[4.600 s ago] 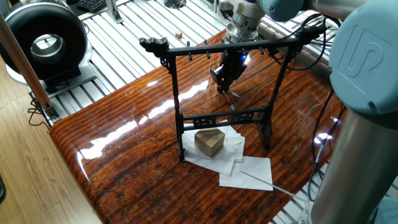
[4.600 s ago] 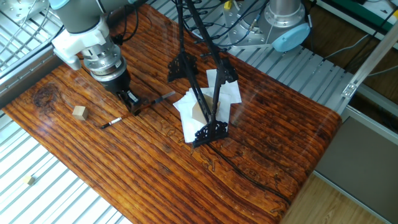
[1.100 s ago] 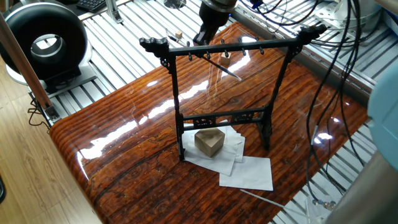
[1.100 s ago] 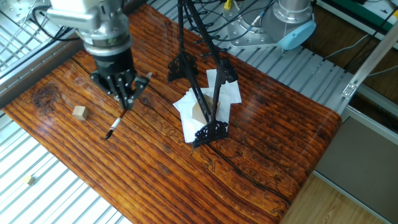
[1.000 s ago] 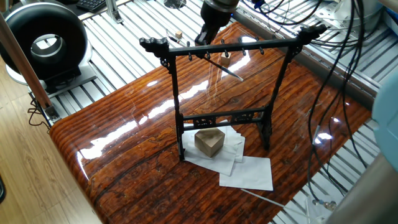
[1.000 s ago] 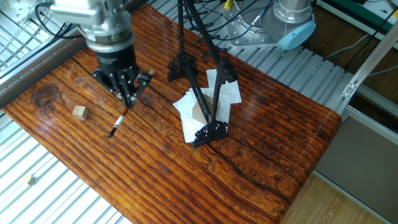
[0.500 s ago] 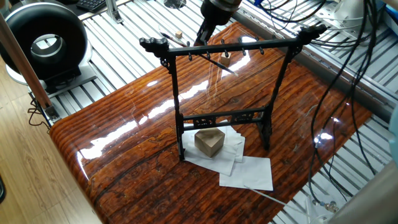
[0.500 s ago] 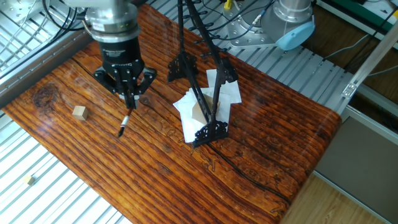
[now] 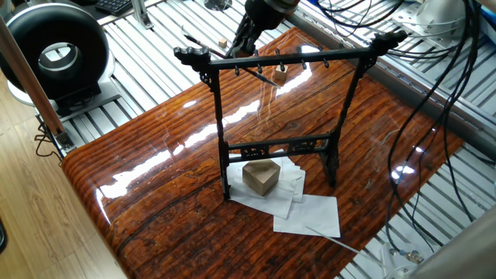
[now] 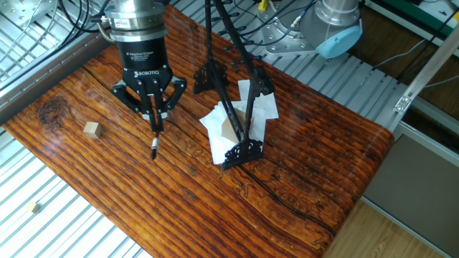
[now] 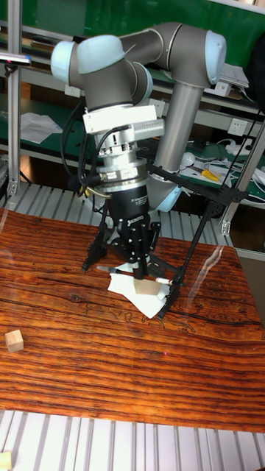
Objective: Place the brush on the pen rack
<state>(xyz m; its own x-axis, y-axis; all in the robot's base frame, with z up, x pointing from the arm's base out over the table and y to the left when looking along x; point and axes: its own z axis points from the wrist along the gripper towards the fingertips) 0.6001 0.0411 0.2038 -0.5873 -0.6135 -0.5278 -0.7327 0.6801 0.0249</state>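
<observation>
The brush (image 10: 154, 143) is a thin dark stick, and my gripper (image 10: 154, 118) is shut on its middle, holding it above the wooden table. In one fixed view the gripper (image 9: 237, 45) hovers just behind the left end of the top crossbar of the pen rack (image 9: 310, 56), and the brush (image 9: 198, 41) sticks out to the left. The tall black rack (image 10: 229, 93) stands mid-table on its feet. In the tall view the brush (image 11: 162, 280) lies level between the fingers of the gripper (image 11: 136, 272), in front of the rack (image 11: 195, 246).
White paper sheets (image 9: 310, 213) and a wooden block (image 9: 261, 177) lie under the rack. A small wooden cube (image 10: 91, 129) sits on the table to the gripper's left. A thin pale rod (image 9: 329, 236) rests on the paper. A black round device (image 9: 54, 50) stands off the table.
The gripper picked the brush up off the table, rose, turned and carried it toward the rack's left end. In the last second it shifted closer to the rack, swinging the brush tip.
</observation>
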